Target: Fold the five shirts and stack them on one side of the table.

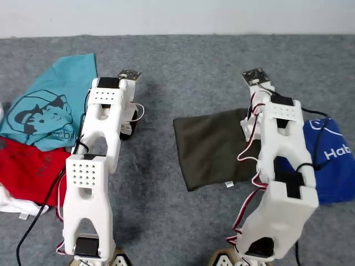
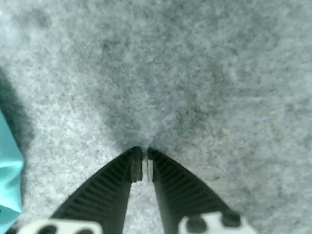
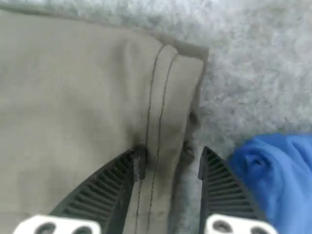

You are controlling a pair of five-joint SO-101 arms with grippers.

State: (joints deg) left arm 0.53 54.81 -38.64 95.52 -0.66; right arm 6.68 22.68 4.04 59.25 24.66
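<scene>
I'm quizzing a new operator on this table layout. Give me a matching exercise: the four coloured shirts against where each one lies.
1 teal shirt
2 red shirt
3 olive shirt
4 blue shirt

A far right of the table
B far left, cartoon print up
C hem between the open fingers of the right gripper
D left, over a white shirt

Pairs: 1-B, 2-D, 3-C, 4-A

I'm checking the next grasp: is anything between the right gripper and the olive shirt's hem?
Nothing visible does. The right gripper is open right over the stitched hem of the olive shirt, with no other cloth on it. The blue shirt lies beside, apart from the hem.
</scene>
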